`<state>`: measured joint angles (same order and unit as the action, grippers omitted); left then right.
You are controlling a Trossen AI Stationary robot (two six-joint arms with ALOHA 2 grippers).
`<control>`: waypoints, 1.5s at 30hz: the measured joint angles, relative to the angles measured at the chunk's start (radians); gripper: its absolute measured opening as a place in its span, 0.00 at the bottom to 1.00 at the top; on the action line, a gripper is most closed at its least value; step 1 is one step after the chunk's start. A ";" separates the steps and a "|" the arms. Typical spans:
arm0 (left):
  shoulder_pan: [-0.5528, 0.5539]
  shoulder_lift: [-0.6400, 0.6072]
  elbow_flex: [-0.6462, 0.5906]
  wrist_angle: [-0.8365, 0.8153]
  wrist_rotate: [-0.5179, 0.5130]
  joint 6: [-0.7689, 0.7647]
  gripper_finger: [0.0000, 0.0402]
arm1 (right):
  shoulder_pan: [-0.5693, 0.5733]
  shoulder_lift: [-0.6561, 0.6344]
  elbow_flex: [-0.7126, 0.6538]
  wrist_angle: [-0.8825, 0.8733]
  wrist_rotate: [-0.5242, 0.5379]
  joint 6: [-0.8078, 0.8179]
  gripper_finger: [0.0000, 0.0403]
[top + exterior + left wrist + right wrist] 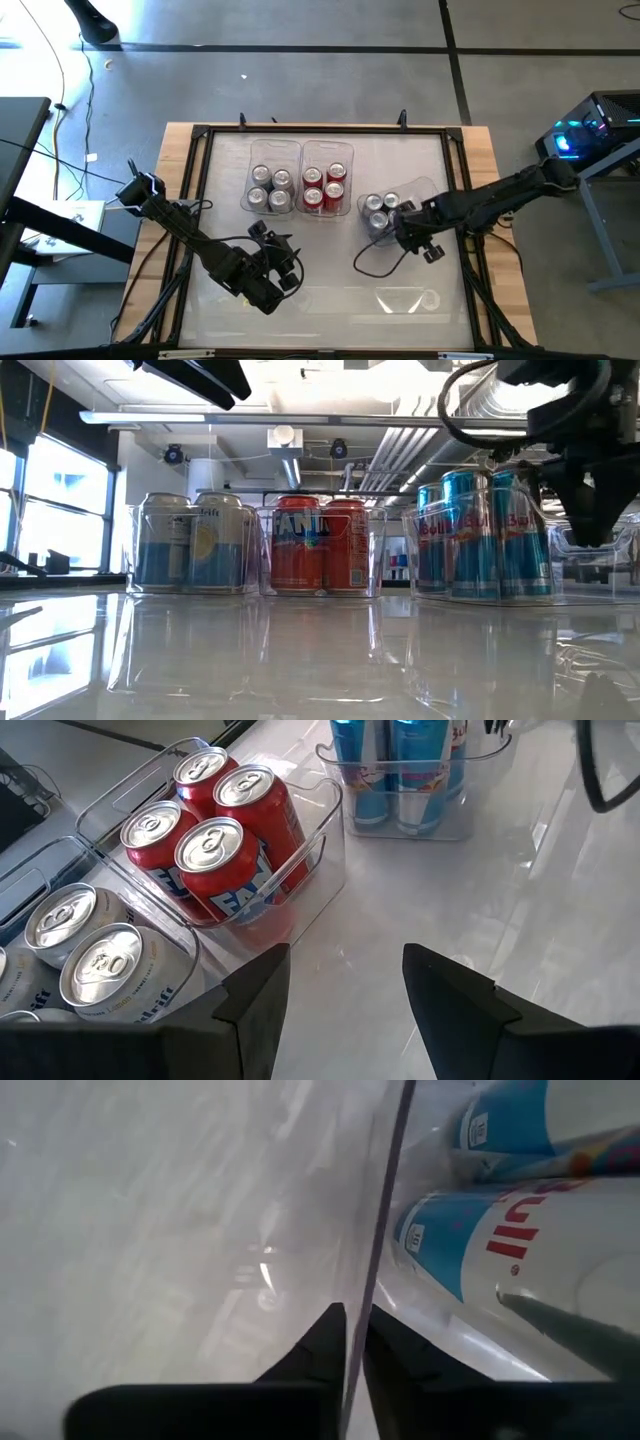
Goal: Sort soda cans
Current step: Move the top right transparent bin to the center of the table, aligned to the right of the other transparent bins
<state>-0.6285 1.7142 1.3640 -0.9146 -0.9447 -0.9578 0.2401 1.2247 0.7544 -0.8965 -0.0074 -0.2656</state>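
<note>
The right end effector [405, 236] pinches the wall of the bin [425, 190] of blue cans [377, 212]; slide it gently toward the red cans [323, 187].

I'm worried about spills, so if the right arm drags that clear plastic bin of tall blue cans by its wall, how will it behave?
The clear plastic bin would probably slide easily, since the white tabletop looks glossy. Its thin wall, pinched by the right gripper's fingers, may flex. The tall blue cans stand upright and could wobble or tip.
</note>
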 joint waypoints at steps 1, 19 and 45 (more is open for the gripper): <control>0.000 0.000 0.000 0.000 0.000 0.000 0.47 | 0.007 0.000 0.000 0.000 0.013 0.008 0.10; 0.000 0.000 0.000 0.000 0.000 0.000 0.47 | 0.135 0.000 0.227 -0.028 -0.013 0.455 0.47; 0.000 0.000 0.000 0.001 -0.008 0.009 0.47 | 0.205 0.300 0.214 0.276 0.483 0.968 0.44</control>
<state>-0.6285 1.7142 1.3640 -0.9136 -0.9530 -0.9489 0.4452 1.5250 0.9684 -0.6204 0.4755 0.7029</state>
